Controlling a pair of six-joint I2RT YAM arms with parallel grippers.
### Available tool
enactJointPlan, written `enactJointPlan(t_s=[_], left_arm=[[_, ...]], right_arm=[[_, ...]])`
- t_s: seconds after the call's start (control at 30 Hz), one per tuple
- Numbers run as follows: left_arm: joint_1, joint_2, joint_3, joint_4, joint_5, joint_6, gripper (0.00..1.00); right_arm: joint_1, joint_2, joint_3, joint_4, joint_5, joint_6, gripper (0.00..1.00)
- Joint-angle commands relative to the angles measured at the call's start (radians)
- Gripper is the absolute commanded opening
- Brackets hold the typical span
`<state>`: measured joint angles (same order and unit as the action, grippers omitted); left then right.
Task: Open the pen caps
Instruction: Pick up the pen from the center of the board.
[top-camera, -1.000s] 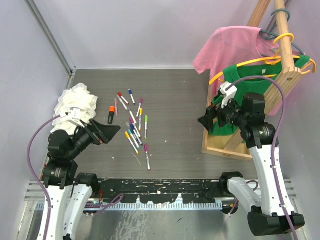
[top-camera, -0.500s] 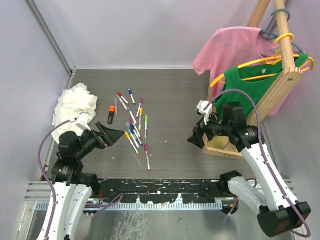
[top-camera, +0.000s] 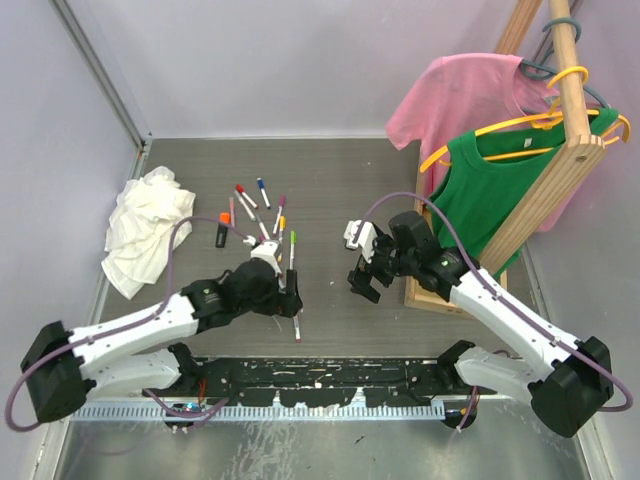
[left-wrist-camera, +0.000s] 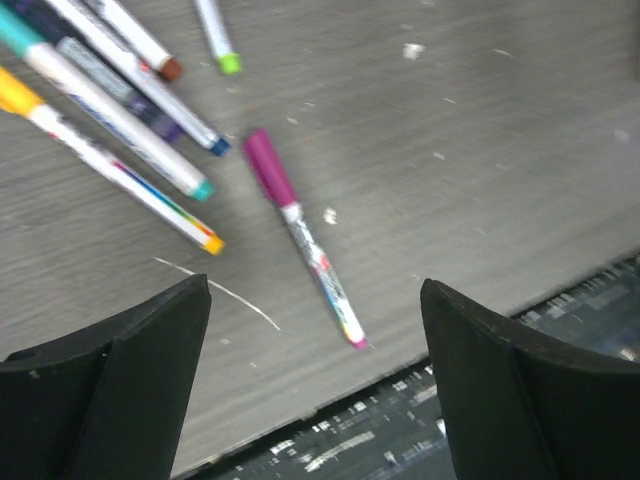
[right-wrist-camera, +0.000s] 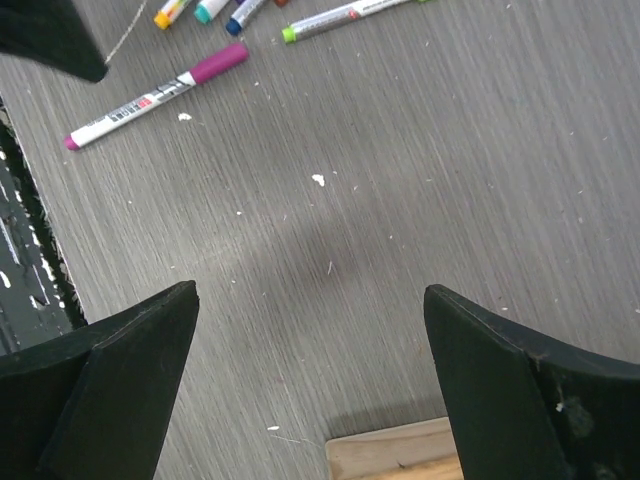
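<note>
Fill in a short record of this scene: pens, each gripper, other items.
pens: marker pens scattered on table, left of centre; pen caps appear fitted
left gripper: open, empty, over magenta-capped pen
right gripper: open, empty, over bare table
other items: white cloth at left; green shirt, pink shirt on wooden rack at right

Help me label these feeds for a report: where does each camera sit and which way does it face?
Top external: above, behind the bases, looking down at the table; both arms show, left gripper and right gripper.
Left wrist: on the left arm, facing down at pens near the front edge; own open fingers show.
Right wrist: on the right arm, facing down at mostly bare table; own open fingers show.
Shared: all three see the purple-capped pen.
</note>
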<state>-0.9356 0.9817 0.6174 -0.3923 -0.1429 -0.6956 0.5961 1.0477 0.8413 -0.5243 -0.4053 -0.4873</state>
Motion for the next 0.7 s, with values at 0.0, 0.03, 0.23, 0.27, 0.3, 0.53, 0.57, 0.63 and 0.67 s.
enactJointPlan(t_s=[0.0, 0.03, 0.23, 0.27, 0.3, 0.53, 0.57, 0.63, 0.67], left_arm=[[-0.016, 0.116, 0.063, 0.053, -0.245, -0.047, 0.81], [-0.017, 0.136, 0.057, 0.069, -0.245, -0.067, 0.75], [-0.042, 0.278, 0.113, 0.112, -0.190, -0.189, 0.49], [-0.074, 0.319, 0.133, 0.105, -0.218, -0.201, 0.50], [-0.104, 0.343, 0.152, 0.091, -0.258, -0.213, 0.50], [-0.179, 0.517, 0.271, -0.134, -0.430, -0.375, 0.52], [-0.184, 0.537, 0.287, -0.157, -0.438, -0.383, 0.52], [-0.199, 0.558, 0.312, -0.181, -0.464, -0.388, 0.52], [-0.205, 0.563, 0.320, -0.189, -0.476, -0.390, 0.52]], right_arm=[[0.008, 0.006, -0.035, 0.117, 0.022, 0.019, 0.99], [0.008, 0.006, -0.036, 0.115, 0.042, 0.025, 0.98], [0.008, 0.038, -0.040, 0.091, 0.086, 0.018, 0.94], [0.008, 0.041, -0.039, 0.086, 0.101, 0.016, 0.94], [0.008, 0.042, -0.042, 0.085, 0.116, 0.015, 0.94], [0.008, 0.028, -0.056, 0.081, 0.142, 0.012, 0.94], [0.008, 0.026, -0.056, 0.082, 0.140, 0.012, 0.94], [0.008, 0.030, -0.056, 0.082, 0.138, 0.012, 0.94], [0.008, 0.031, -0.056, 0.081, 0.140, 0.012, 0.94]])
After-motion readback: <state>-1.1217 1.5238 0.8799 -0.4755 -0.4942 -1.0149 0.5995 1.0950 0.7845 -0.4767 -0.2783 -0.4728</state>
